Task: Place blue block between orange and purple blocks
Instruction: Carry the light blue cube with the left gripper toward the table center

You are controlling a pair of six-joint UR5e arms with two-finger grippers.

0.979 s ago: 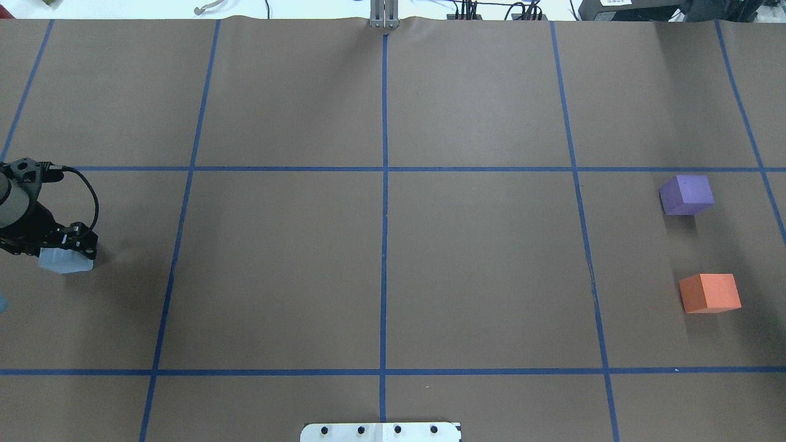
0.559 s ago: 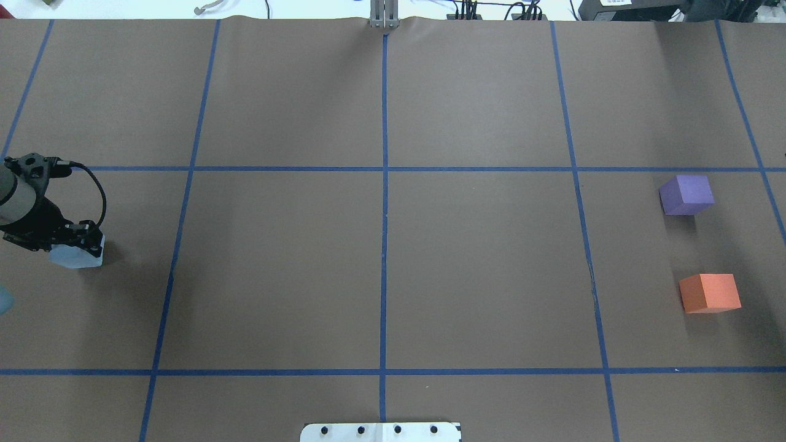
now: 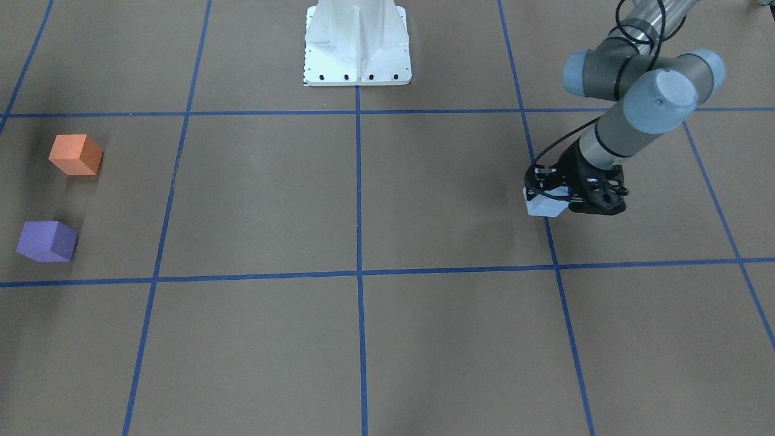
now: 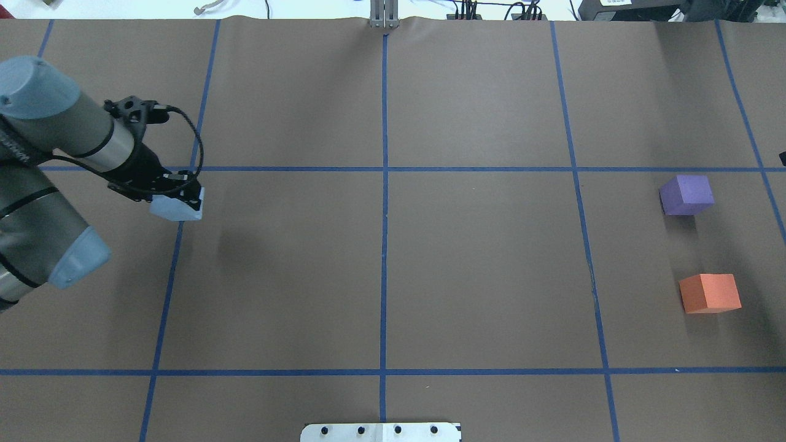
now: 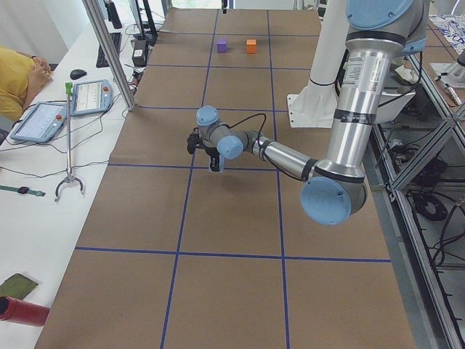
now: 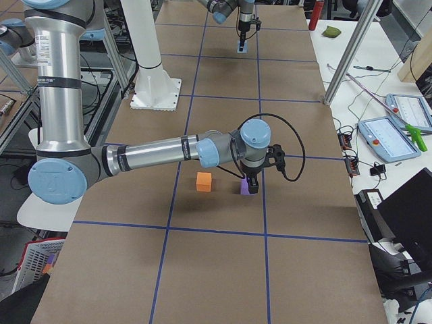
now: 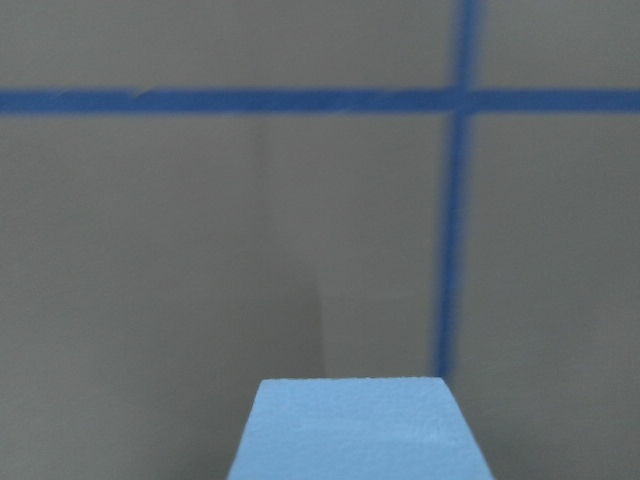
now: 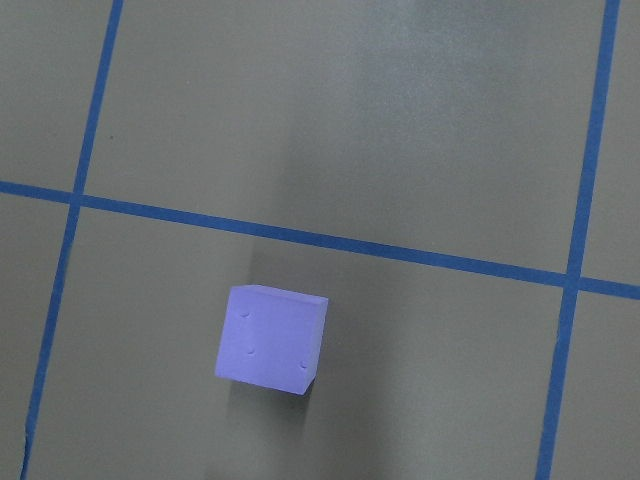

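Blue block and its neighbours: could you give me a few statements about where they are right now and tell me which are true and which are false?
1. The blue block is gripped by the left gripper. True.
2. The blue block sits between the orange block and the purple block. False: it is far from them, at the opposite side of the overhead view, and the gap between them holds nothing.
3. The orange block and the purple block touch each other. False: they stand apart with a clear gap between them.
4. The right wrist camera looks down on the purple block. True.
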